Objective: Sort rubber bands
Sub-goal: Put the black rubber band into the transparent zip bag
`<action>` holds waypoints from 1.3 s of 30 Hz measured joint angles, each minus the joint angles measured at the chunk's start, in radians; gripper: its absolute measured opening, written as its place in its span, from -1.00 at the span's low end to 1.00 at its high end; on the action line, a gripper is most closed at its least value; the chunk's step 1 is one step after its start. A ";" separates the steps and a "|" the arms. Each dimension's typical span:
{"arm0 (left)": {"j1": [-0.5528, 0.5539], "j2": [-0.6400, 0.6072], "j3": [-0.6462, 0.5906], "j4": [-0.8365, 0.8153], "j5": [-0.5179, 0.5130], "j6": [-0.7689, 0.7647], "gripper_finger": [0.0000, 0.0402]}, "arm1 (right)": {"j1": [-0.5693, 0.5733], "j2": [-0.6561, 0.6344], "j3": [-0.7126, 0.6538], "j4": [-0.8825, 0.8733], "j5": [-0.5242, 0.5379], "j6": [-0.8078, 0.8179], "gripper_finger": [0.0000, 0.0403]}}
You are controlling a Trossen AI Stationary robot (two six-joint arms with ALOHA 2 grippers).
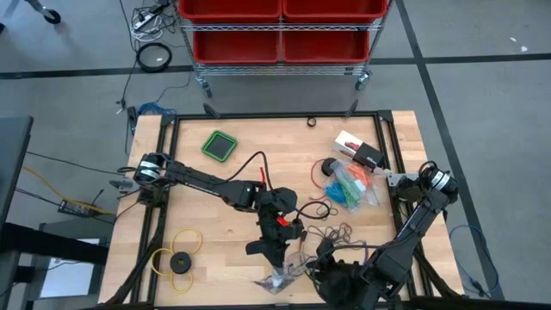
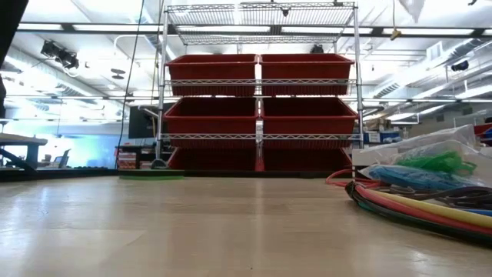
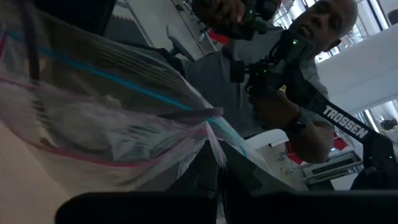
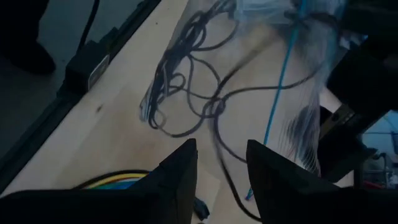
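My left gripper (image 1: 274, 252) is near the table's front edge, at the middle, shut on a clear plastic zip bag (image 1: 281, 277). A loose tangle of dark rubber bands (image 1: 332, 232) lies on the wood just right of it. My right gripper (image 4: 221, 167) hovers open over this tangle (image 4: 186, 93), and one dark strand runs through the gap between its fingers; I cannot tell whether it touches them. Clear bags of blue, green and orange rubber bands (image 1: 353, 185) lie at the right, also seen in the low view (image 2: 430, 165). My left gripper pinches the clear bag between its two fingers at the zip-strip edge (image 3: 214, 146); one layer or several, I cannot tell. The bag (image 3: 93, 112) spreads out slack beyond the fingers. In the high view it hangs below the gripper, its lower part (image 1: 277, 281) in the air above the table.
A green square pad (image 1: 220, 145) lies at the back left and a yellow ring with a black disc (image 1: 177, 258) at the front left. A small box (image 1: 357, 151) is at the back right. Coloured cables (image 2: 415, 208) curve along the right. A person (image 3: 273, 68) stands at the front of the table.
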 joint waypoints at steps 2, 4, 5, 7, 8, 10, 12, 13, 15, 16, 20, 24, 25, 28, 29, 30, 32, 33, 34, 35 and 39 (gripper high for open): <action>0.000 0.000 0.000 0.009 0.000 -0.006 -0.95 | 0.000 0.000 0.000 -0.001 0.002 -0.011 -0.37; 0.000 0.000 0.000 0.029 0.000 -0.025 -0.95 | 0.000 0.000 0.000 -0.007 0.005 -0.011 -0.37; 0.000 0.000 0.000 0.045 0.003 -0.038 -0.95 | 0.000 0.000 0.000 -0.007 0.005 -0.011 -0.37; 0.000 0.000 0.000 0.085 0.015 -0.065 -0.95 | 0.000 0.000 0.000 -0.007 0.005 -0.012 -0.37; -0.001 0.000 0.000 0.107 0.022 -0.079 -0.95 | -0.001 0.000 0.000 -0.007 0.005 -0.013 -0.37; -0.001 0.000 0.000 0.159 0.031 -0.112 -0.95 | -0.003 0.000 0.000 -0.009 0.006 -0.014 -0.37; -0.002 0.000 0.000 0.217 0.043 -0.149 -0.95 | -0.003 0.000 0.000 -0.014 0.018 -0.014 -0.37; -0.002 0.000 0.000 0.244 0.048 -0.164 -0.95 | -0.003 0.000 0.000 -0.015 0.027 -0.014 -0.37; -0.003 0.000 0.000 0.293 0.053 -0.196 -0.95 | -0.003 0.000 0.000 -0.014 0.050 -0.018 -0.37; -0.003 0.000 0.000 0.315 0.053 -0.209 -0.95 | -0.003 0.000 0.000 -0.014 0.064 -0.020 -0.37; -0.003 0.000 0.000 0.359 0.060 -0.246 -0.95 | 0.002 0.000 0.000 -0.012 0.167 -0.021 -0.42; -0.003 0.000 0.000 0.360 0.060 -0.254 -0.95 | 0.013 0.000 0.000 0.014 0.262 -0.046 -0.58; -0.003 0.000 0.000 0.361 0.060 -0.254 -0.95 | 0.013 0.000 0.000 0.020 0.264 -0.059 -0.63; -0.003 0.000 0.000 0.366 0.060 -0.254 -0.95 | 0.013 0.000 0.000 0.029 0.260 -0.063 -0.78; -0.003 0.000 0.000 0.366 0.060 -0.254 -0.95 | 0.013 0.000 0.000 0.030 0.259 -0.062 -0.83; -0.003 0.000 0.000 0.367 0.060 -0.254 -0.95 | 0.013 0.000 0.000 0.032 0.259 -0.059 -0.88; -0.003 0.000 0.000 0.369 0.060 -0.254 -0.95 | 0.013 0.000 0.000 0.035 0.258 -0.060 -0.96; -0.003 0.000 0.000 0.373 0.060 -0.254 -0.95 | 0.013 0.000 0.000 0.038 0.258 -0.063 -0.98; -0.003 0.000 0.000 0.377 0.060 -0.254 -0.95 | 0.013 0.000 0.000 0.042 0.258 -0.064 -0.98; -0.004 0.000 0.000 0.383 0.060 -0.254 -0.95 | 0.012 0.000 0.000 0.047 0.258 -0.061 -0.98; -0.004 0.000 0.000 0.390 0.060 -0.254 -0.95 | 0.011 0.000 0.000 0.075 0.257 -0.057 -1.00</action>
